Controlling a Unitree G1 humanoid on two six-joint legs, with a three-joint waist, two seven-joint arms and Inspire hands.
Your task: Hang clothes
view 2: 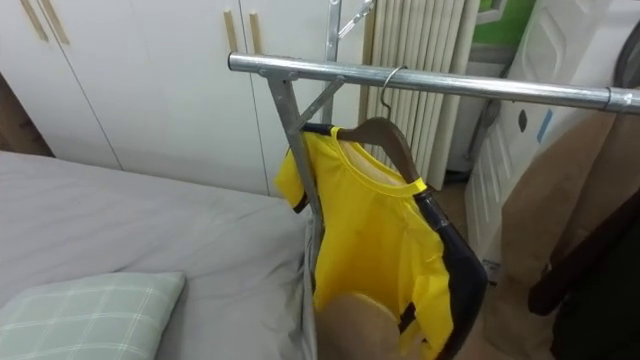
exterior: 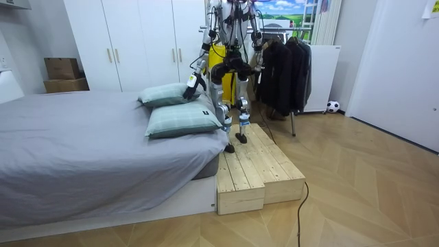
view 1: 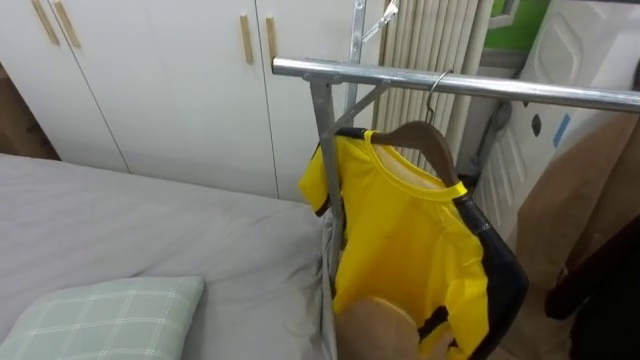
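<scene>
Shirt (view 1: 410,240) — yellow, hanging on a wooden hanger (view 1: 428,140), with the hook sitting over the rail (view 1: 480,88), at about 3 o'clock from the bed (view 1: 150,230). Judging the hanging as done for this piece: draping straight down from the rail, with nothing seen gripping it. Remaining, at a guess — only stepping back, or fetching more clothes. Showing at 6 o'clock under the hem, a tan rounded shape (view 1: 380,322); not telling what it is. Standing on the wooden step (exterior: 254,165) between bed and rack. Left hand (exterior: 193,83) hanging low by the pillows (exterior: 180,118), well apart from the shirt up at about 1 o'clock; too small to be telling its grip. Right hand (exterior: 257,62) by the dark clothes (exterior: 285,68) — not readable either.
</scene>
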